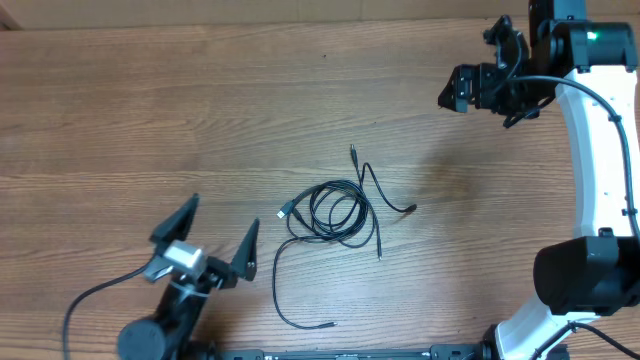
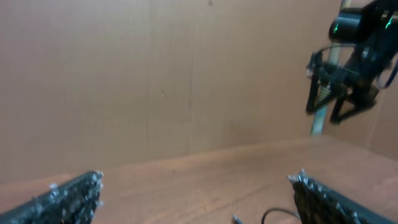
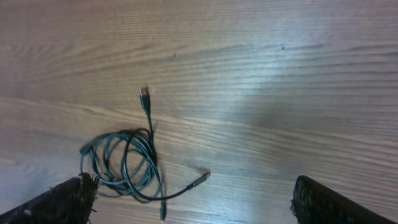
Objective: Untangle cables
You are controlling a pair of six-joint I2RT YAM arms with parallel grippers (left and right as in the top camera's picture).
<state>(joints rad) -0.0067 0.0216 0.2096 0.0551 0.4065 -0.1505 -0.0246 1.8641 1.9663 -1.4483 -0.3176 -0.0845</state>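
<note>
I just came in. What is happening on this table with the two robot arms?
Nothing is being handled at this moment. A small tangle of thin black cables lies in the middle of the wooden table, in loose overlapping coils with several plug ends sticking out. The left gripper is near the front edge, open and empty, a little apart from the tangle. The right gripper is at the far right, also open and empty. The untangling is not yet begun.

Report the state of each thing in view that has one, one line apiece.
cables: tangled in a loose coil, flat on the table, several ends trailing out, neither hand touching them.
left hand: open, empty, beside the coil.
right hand: open, empty, apart from the coil.
</note>
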